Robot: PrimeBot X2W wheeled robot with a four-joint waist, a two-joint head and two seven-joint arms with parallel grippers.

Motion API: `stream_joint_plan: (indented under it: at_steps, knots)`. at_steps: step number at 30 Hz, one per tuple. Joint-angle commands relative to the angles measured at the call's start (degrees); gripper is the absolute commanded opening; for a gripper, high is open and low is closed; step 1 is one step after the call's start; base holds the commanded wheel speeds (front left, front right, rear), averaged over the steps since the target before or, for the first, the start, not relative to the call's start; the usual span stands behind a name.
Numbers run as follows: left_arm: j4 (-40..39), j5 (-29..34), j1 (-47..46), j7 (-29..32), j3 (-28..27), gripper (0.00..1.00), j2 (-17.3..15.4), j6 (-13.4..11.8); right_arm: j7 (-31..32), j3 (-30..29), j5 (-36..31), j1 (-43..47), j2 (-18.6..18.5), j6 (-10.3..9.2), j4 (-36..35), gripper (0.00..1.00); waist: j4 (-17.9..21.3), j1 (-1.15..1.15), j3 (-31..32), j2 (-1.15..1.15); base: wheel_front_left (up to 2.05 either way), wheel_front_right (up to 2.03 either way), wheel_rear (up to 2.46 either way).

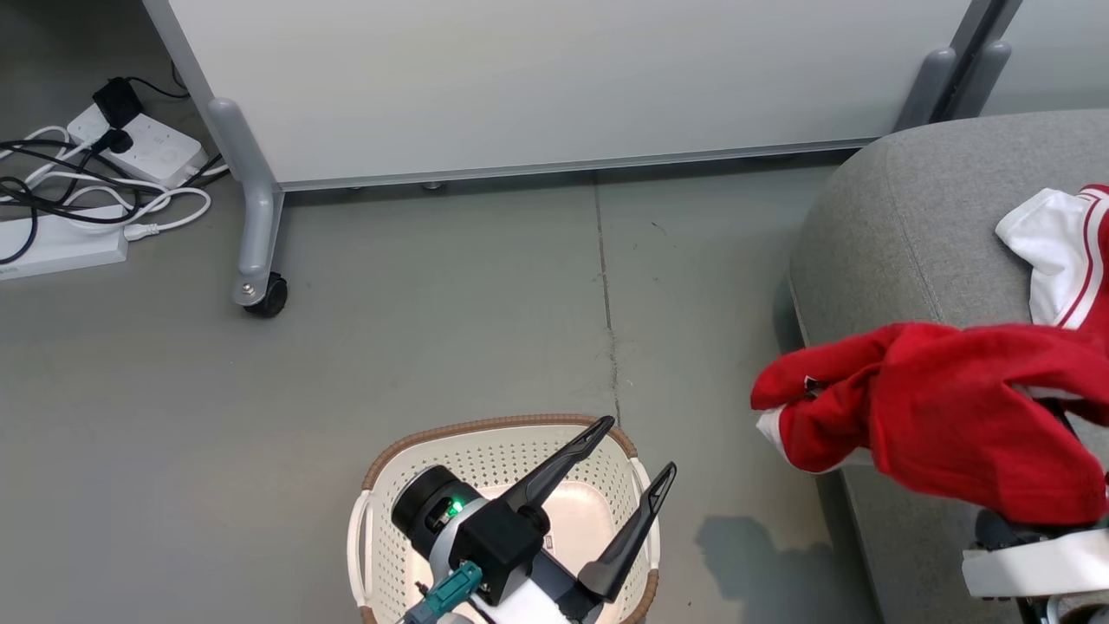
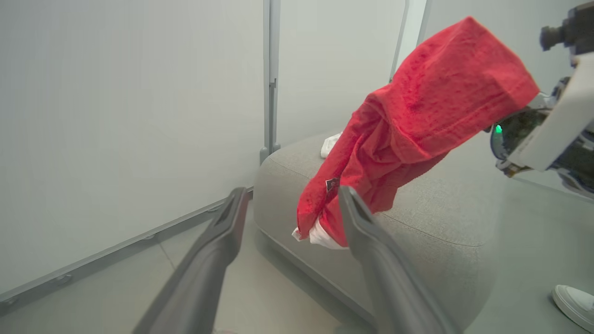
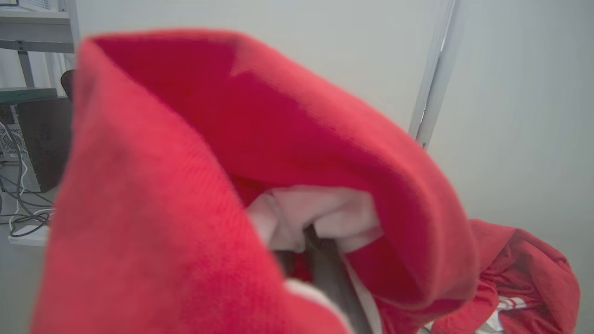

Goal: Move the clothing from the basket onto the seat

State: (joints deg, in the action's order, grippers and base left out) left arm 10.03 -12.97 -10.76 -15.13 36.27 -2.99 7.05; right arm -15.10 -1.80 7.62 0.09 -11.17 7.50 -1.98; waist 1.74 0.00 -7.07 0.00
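Note:
A bright red garment [image 1: 953, 407] of the clothing hangs over the front left corner of the grey seat [image 1: 910, 208], draped over my right gripper [image 3: 325, 264], which is shut on it; its fingers are mostly buried in the fabric. In the left wrist view the same garment [image 2: 417, 116] dangles from the right arm above the seat [image 2: 441, 204]. A second piece, mostly red with a white part and stripes [image 1: 1057, 251], lies on the seat further back. My left gripper [image 1: 638, 445] is open and holds nothing, hovering over the cream basket [image 1: 485, 426], whose visible inside shows no fabric.
A pale grey wheeled partition [image 1: 537, 78] stands behind, with its caster [image 1: 264, 299] on the floor at left. Power strips and tangled cables [image 1: 113, 156] lie at the far left. A person's white shoe [image 2: 575, 304] is on the floor beside the seat.

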Motion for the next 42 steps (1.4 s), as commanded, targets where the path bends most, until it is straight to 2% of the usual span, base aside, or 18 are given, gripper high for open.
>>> stream_joint_plan:
  at_steps: [1, 10, 27, 33, 42]
  knots:
    - [0.3, 0.3, 0.6, 0.0, -0.2, 1.0, -0.3, 0.3, -0.1, -0.4, 0.4, 0.6, -0.1, -0.01, 0.5, 0.0, 0.0, 0.0, 0.0, 0.0, 0.0, 0.0, 0.0]
    - [2.6, 0.3, 2.1, 0.0, 0.2, 1.0, -0.2, 0.5, -0.1, -0.8, 0.7, 1.3, 0.1, -0.01, 3.7, 0.0, 0.0, 0.0, 0.1, 0.0, 0.0, 0.0, 0.0]
    - [2.8, -0.5, 1.5, 0.0, 0.5, 1.0, 0.0, 0.4, -0.1, -0.6, 0.9, 0.5, 0.0, -0.01, 4.6, 0.0, 1.0, 0.0, 0.3, 0.0, 0.0, 0.0, 0.0]
    - [2.6, -0.2, 1.2, 0.0, 0.3, 1.0, 0.0, 0.4, -0.1, -0.7, 0.8, -0.1, 0.2, -0.01, 4.2, 0.0, 3.4, 0.0, 0.1, 0.0, 0.0, 0.0, 0.0]
    - [2.5, 0.4, -0.1, 0.0, 0.0, 1.0, -0.2, 0.4, -0.1, -1.4, 0.9, -0.6, 0.7, -0.01, 4.3, 0.0, 10.3, 0.0, -1.5, 0.0, 0.0, 0.0, 0.0]
